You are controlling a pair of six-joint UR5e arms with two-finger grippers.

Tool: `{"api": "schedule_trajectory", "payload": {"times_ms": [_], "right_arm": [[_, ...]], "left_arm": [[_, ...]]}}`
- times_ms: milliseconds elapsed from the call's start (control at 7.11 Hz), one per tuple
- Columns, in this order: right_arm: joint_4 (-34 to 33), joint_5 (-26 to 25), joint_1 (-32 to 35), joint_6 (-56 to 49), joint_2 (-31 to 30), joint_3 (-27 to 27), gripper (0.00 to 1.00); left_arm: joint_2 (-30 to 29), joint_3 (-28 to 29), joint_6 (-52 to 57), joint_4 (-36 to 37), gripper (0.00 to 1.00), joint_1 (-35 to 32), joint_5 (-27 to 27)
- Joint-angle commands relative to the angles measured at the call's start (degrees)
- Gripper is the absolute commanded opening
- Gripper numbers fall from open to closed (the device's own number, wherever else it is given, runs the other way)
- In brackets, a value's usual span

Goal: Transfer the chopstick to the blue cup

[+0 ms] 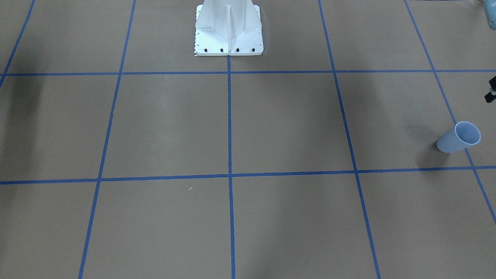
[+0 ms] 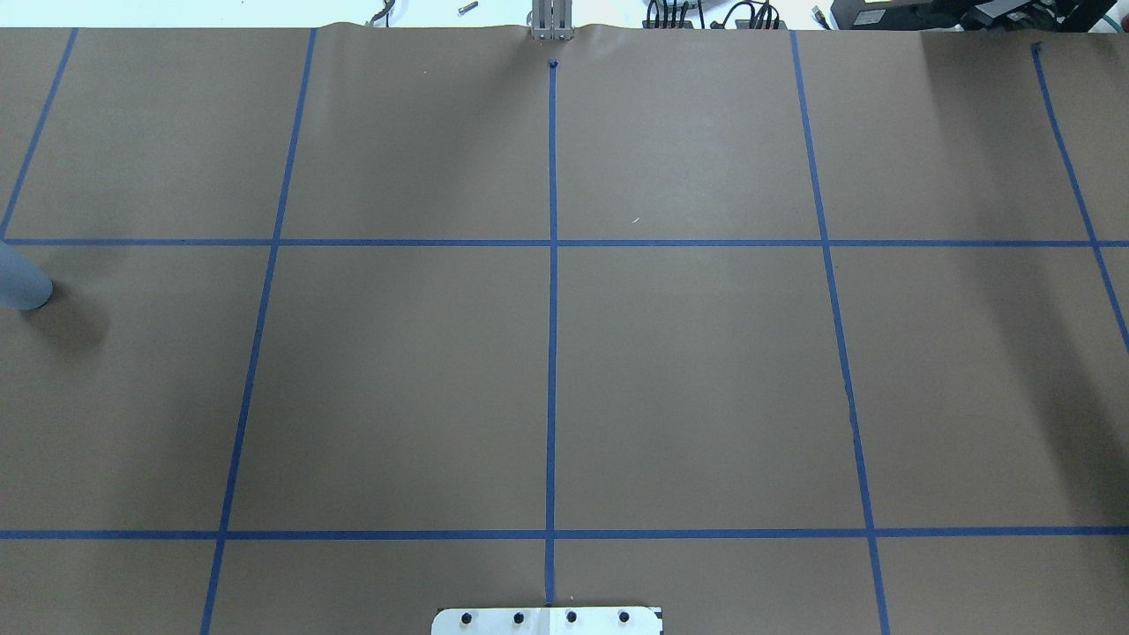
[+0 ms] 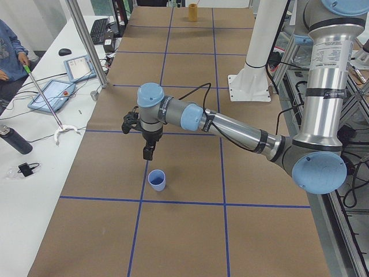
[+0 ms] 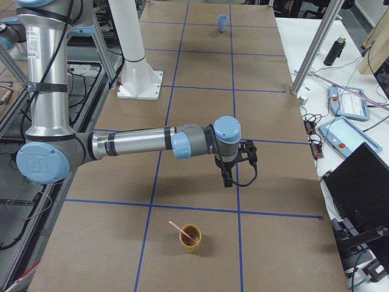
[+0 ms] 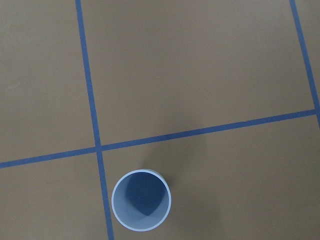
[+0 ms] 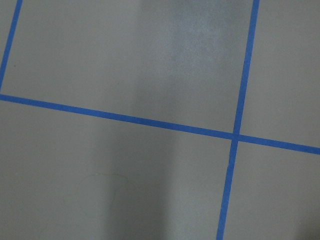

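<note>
Front view: blue cup (image 1: 459, 137) stands upright on the table (image 1: 271, 128), far to the robot's left. Overhead: only its edge shows. Left side view: left jaws hang well above it; I cannot tell their state. Right side view: chopstick (image 4: 177, 226) leans in an orange cup (image 4: 189, 238), well apart from the blue cup; right jaws hover near, state untellable. Left wrist: blue cup is empty. Best to pinch the chopstick's free upper end and lift straight up.
</note>
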Motion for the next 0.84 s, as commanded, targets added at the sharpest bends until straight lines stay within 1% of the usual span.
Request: {"api": "schedule_trajectory", "payload": {"times_ms": [0, 141, 281, 562, 703], "right_arm": [[-1.24, -0.09, 0.98, -2.04, -0.74, 0.91, 1.00], [-1.15, -0.79, 0.90, -2.13, -0.75, 1.09, 1.00], [-0.71, -0.36, 0.99, -2.22, -0.92, 1.26, 1.00], [0.52, 0.08, 0.72, -2.13, -1.28, 1.27, 1.00], [1.48, 0.08, 0.55, -2.22, -1.45, 1.27, 1.00]], "left_arm": [[0.90, -1.03, 2.52, -0.91, 0.98, -0.10, -0.45], [3.43, -1.38, 3.33, -2.05, 0.98, -0.10, -0.45], [4.15, -0.25, 3.43, -4.06, 0.98, -0.02, -0.72], [4.16, -0.94, 2.90, -4.26, 0.98, 0.07, -0.63], [4.07, 0.01, 1.25, -4.70, 0.98, 0.33, -0.54]]}}
